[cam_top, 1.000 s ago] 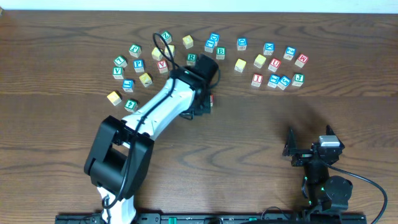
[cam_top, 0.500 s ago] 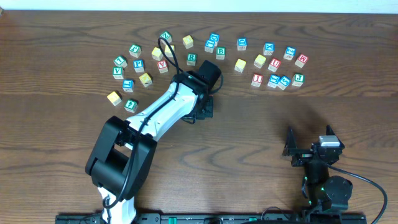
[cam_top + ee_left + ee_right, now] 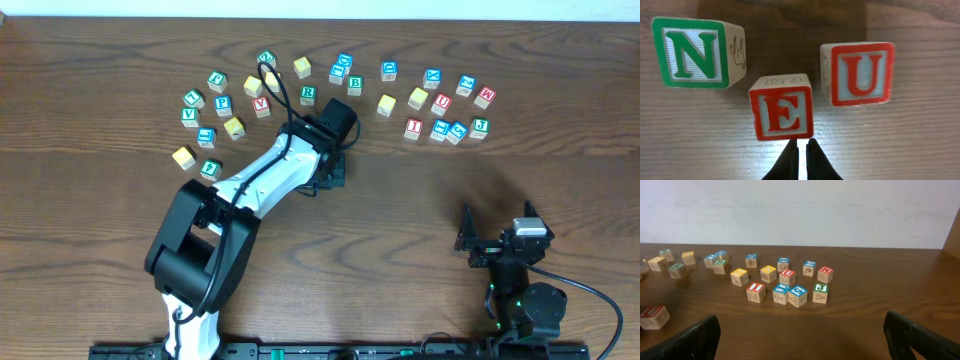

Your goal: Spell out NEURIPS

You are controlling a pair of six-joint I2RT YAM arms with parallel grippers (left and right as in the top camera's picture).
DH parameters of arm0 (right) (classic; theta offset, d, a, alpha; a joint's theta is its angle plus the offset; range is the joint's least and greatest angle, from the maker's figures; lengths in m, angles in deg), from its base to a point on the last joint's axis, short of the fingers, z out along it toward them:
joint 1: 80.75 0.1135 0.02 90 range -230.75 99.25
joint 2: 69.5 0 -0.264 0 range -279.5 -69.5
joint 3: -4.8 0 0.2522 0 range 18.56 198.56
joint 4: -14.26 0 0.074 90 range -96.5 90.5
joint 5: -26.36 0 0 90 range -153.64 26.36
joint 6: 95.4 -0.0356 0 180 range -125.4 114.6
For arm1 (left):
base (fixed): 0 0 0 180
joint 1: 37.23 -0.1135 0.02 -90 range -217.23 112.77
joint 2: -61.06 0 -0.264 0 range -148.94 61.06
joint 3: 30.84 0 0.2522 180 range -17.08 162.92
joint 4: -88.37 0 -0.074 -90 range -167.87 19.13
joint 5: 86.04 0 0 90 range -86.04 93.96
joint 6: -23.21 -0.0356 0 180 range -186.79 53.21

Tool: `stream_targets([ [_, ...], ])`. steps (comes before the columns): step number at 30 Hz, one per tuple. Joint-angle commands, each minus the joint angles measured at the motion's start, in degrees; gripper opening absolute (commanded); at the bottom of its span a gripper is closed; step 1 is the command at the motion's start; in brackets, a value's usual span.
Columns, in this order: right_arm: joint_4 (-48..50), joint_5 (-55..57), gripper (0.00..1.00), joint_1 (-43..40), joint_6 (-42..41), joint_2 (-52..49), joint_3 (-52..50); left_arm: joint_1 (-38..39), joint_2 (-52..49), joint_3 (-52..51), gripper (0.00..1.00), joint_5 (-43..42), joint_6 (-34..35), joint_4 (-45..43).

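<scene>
In the left wrist view a green N block (image 3: 690, 52), a red E block (image 3: 783, 112) and a red U block (image 3: 860, 74) lie on the wooden table in a rough row. The E sits lower than the other two. My left gripper (image 3: 802, 145) is shut and empty, its tips right at the E's near edge. In the overhead view the left gripper (image 3: 328, 172) and arm hide these three blocks. My right gripper (image 3: 497, 240) is open and empty at the front right, far from all blocks.
Several loose letter blocks form an arc across the far half of the table, among them a green R (image 3: 308, 94), a blue P (image 3: 222, 104) and a red I (image 3: 413, 128). The right wrist view shows the right-hand cluster (image 3: 787, 285).
My left gripper has shifted slightly right and nearer over the placed blocks. The red block seen beside it a second ago is now hidden under it. The right arm has not moved.
</scene>
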Motion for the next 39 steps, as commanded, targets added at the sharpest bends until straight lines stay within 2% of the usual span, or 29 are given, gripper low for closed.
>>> stream_targets([
  [1, -0.2, -0.3, 0.99, -0.3, -0.5, 0.3, -0.1, -0.9, -1.4, -0.4, 0.08, 1.3, 0.5, -0.1],
  [39, -0.2, -0.3, 0.99, -0.3, -0.5, 0.3, -0.1, -2.1, -1.4, -0.5, 0.07, 4.5, 0.2, -4.5],
])
